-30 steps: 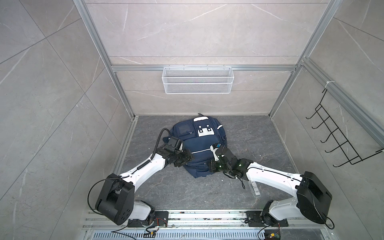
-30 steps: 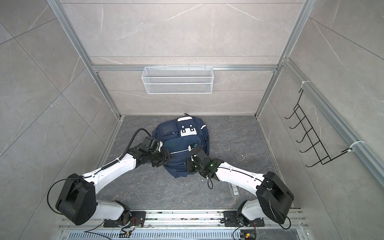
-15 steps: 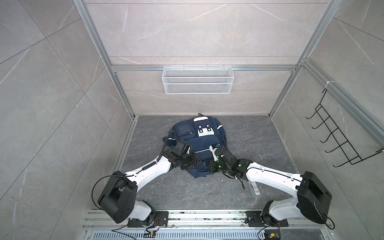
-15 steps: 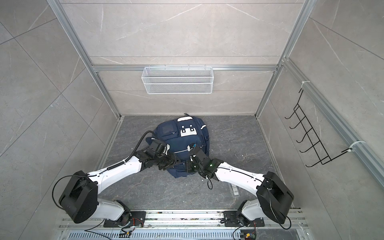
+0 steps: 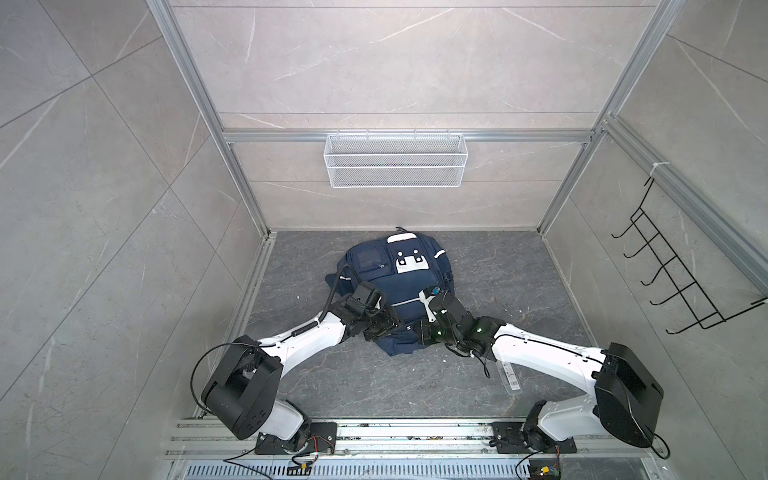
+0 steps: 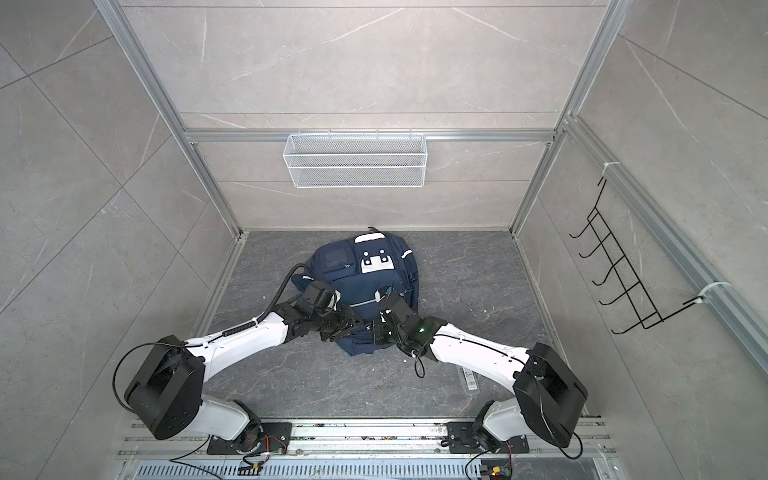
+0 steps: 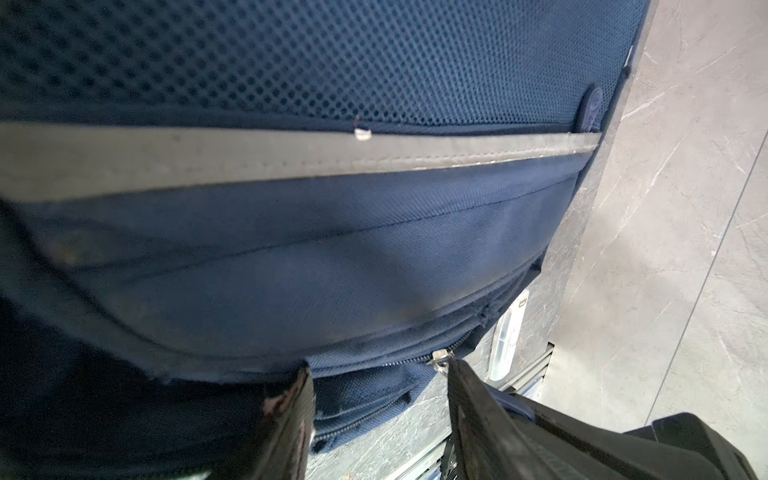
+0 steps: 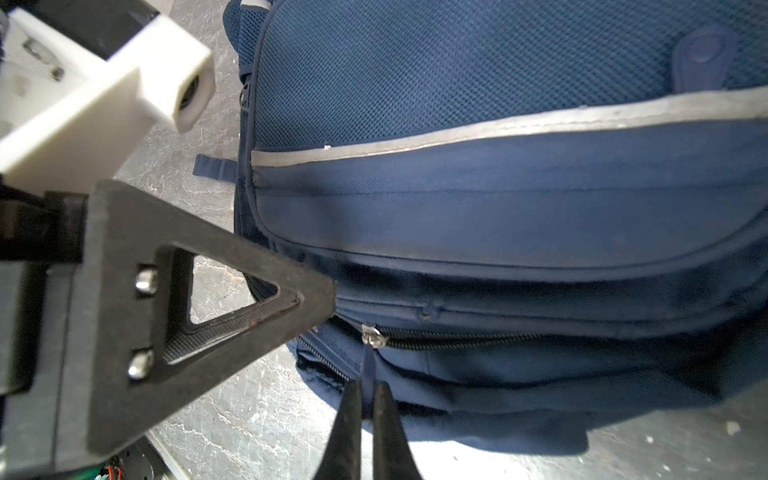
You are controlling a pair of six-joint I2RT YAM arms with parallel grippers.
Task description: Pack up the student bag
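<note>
Fittings and floor litter in the grey-tiled cell

A white wire-mesh basket (image 5: 395, 160) (image 6: 355, 160) hangs from the aluminium rail (image 5: 519, 136) on the back wall. A black wire hook rack (image 5: 677, 266) (image 6: 619, 270) is fixed to the right-hand wall (its hooks curl upward in a row). A flat clear plastic strip (image 5: 510, 376) (image 6: 468, 378) with a printed label lies on the dark stone floor (image 5: 498, 266), and small white specks (image 5: 517, 311) are scattered nearby.
</note>
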